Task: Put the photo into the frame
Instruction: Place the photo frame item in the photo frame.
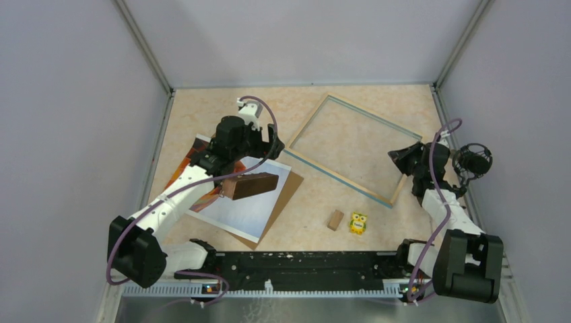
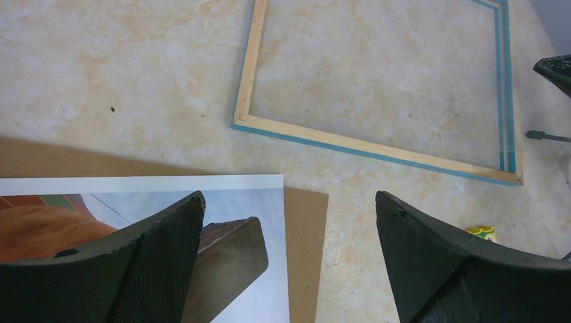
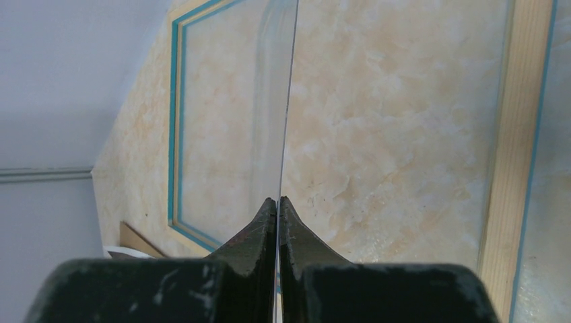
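Observation:
The photo (image 1: 237, 205) lies at the left on a brown backing board (image 1: 283, 193), with a dark brown case pictured in it. My left gripper (image 1: 269, 149) hovers open above the photo's far right corner. In the left wrist view (image 2: 289, 202) its jaws stand wide apart, the left finger over the photo (image 2: 266, 202). The frame (image 1: 353, 148) lies flat at the centre right and also shows in the left wrist view (image 2: 363, 145). My right gripper (image 1: 406, 159) is shut (image 3: 277, 200) on a clear pane (image 3: 276, 81) held edge-on over the frame (image 3: 515, 134).
A small wooden block (image 1: 335, 220) and a yellow owl toy (image 1: 358, 223) sit near the front, right of the board. A black fan-like object (image 1: 473, 160) stands by the right wall. The backing board also shows in the left wrist view (image 2: 306, 249). Walls enclose three sides.

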You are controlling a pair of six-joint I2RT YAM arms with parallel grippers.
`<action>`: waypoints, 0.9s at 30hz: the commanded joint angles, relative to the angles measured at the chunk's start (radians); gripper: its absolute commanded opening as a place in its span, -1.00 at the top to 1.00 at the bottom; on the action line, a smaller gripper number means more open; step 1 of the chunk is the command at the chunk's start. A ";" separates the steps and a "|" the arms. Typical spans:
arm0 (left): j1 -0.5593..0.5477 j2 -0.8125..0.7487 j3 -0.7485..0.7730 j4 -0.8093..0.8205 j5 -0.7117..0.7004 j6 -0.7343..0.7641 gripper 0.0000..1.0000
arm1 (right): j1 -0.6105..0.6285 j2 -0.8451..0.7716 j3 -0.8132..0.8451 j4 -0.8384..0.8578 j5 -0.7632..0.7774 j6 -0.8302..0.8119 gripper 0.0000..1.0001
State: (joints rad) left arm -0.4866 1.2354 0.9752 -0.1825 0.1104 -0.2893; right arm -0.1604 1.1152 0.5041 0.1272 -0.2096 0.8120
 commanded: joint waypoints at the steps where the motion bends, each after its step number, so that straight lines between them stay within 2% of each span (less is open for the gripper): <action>1: 0.001 0.005 -0.003 0.044 0.012 -0.008 -0.97 | -0.007 -0.046 -0.033 0.152 -0.059 -0.038 1.00; 8: 0.000 0.007 -0.003 0.046 0.015 -0.008 -0.97 | -0.007 -0.024 -0.045 0.208 -0.083 -0.040 1.00; 17: -0.001 0.005 -0.003 0.045 0.015 -0.007 -0.97 | -0.007 0.006 -0.039 0.188 -0.067 -0.061 0.98; 27: 0.000 0.001 -0.004 0.045 0.016 -0.008 -0.97 | -0.007 0.051 -0.022 0.157 -0.053 -0.110 0.44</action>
State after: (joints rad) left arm -0.4866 1.2419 0.9749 -0.1799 0.1154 -0.2897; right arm -0.1612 1.1458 0.4587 0.2668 -0.2714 0.7486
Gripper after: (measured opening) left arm 0.986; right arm 0.242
